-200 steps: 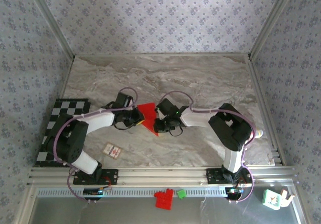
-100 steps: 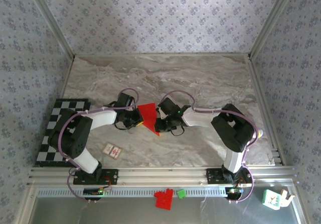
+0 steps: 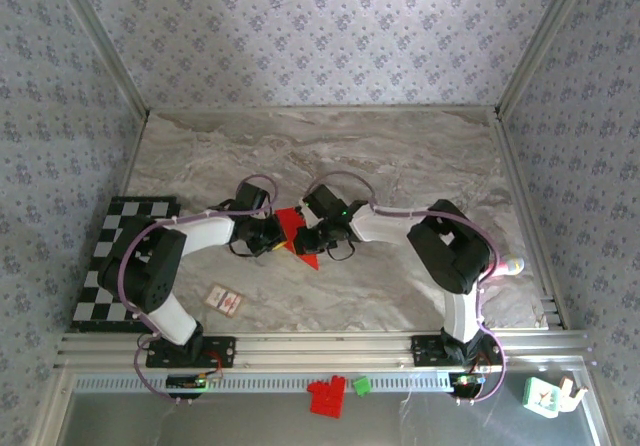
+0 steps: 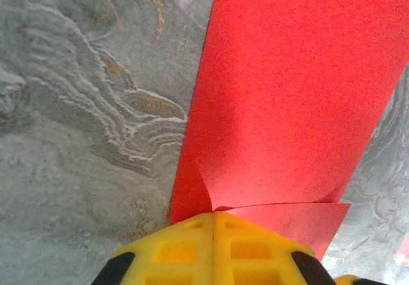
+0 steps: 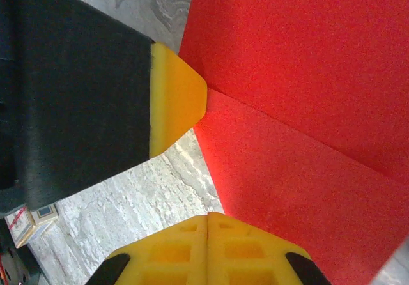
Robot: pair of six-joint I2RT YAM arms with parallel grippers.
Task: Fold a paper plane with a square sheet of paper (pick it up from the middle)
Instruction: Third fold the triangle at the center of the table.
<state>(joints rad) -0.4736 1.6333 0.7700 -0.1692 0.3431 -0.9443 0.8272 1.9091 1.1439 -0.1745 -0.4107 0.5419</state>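
change: right arm (image 3: 400,228) has swung in toward left arm (image 3: 190,234), so right jaws sit closer to left jaws; red paper sheet (image 3: 294,224) shows as a narrower patch between them than a second ago.
left jaws: fully closed, yellow fingertips (image 4: 185,250) pressed together and clamped on the sheet's edge; paper puckers at the pinch.
right jaws: fully closed, fingertips (image 5: 172,250) meeting; sheet's edge runs in behind one finger, cannot tell if it is pinched.
paper: folded, one crease showing, over mid table (image 3: 420,156), between the two jaws, fanning away from left jaws; left finger's yellow tip (image 5: 179,100) touches it at the crease end.
other: white card (image 3: 224,299) near left arm, well apart from sheet.
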